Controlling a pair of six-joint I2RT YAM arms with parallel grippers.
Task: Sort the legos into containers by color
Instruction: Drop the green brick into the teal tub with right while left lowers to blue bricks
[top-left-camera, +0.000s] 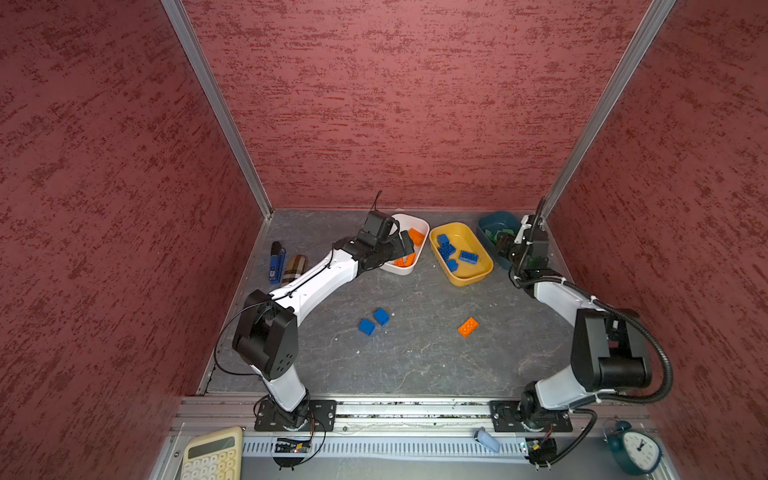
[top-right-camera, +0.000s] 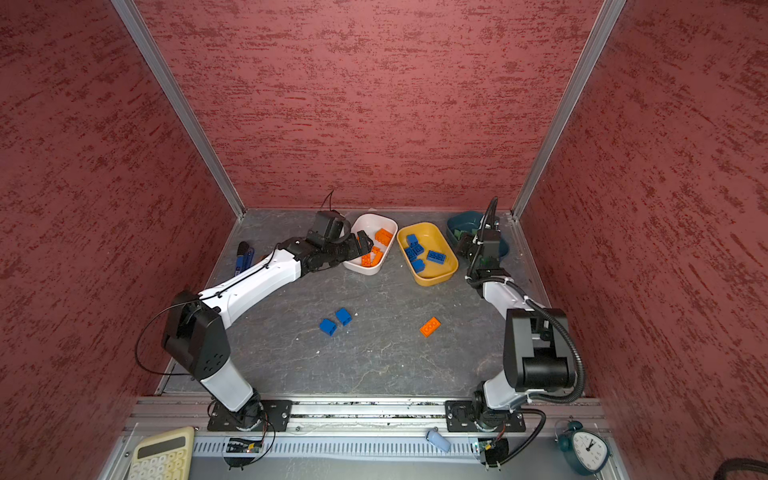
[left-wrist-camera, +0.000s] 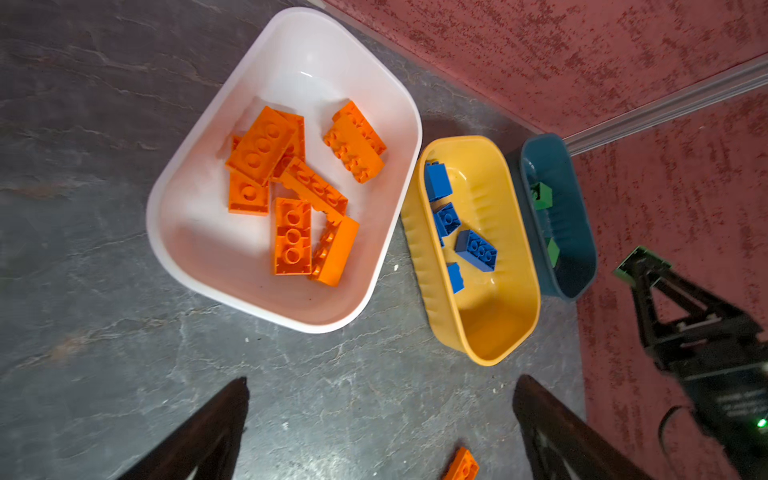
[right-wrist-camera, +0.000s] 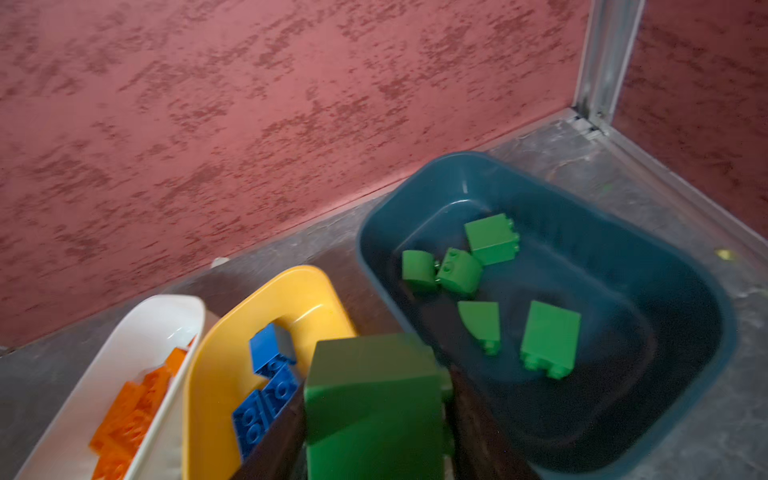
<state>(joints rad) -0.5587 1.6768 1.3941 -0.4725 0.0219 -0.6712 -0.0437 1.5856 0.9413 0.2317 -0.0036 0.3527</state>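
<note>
My left gripper (top-left-camera: 405, 245) (left-wrist-camera: 382, 380) hangs open and empty over the near rim of the white container (top-left-camera: 417, 219) (left-wrist-camera: 316, 54), which holds several orange legos (left-wrist-camera: 291, 235). The yellow container (top-left-camera: 469, 279) (left-wrist-camera: 498, 324) holds several blue legos (left-wrist-camera: 476, 250). My right gripper (top-left-camera: 505, 243) (right-wrist-camera: 376, 395) is shut on a green lego (right-wrist-camera: 374, 399) at the near-left edge of the teal container (top-left-camera: 494, 218) (right-wrist-camera: 623, 399), where several green legos (right-wrist-camera: 550, 338) lie. On the table lie two loose blue legos (top-left-camera: 366, 327) (top-left-camera: 381, 316) and one loose orange lego (top-left-camera: 468, 326).
A blue-and-black stapler-like object (top-left-camera: 275, 262) and a checkered cylinder (top-left-camera: 294, 268) lie at the left wall. Red walls close in three sides. A calculator (top-left-camera: 212, 455), a small pale-blue item (top-left-camera: 487, 439) and an alarm clock (top-left-camera: 636, 451) sit on the front ledge.
</note>
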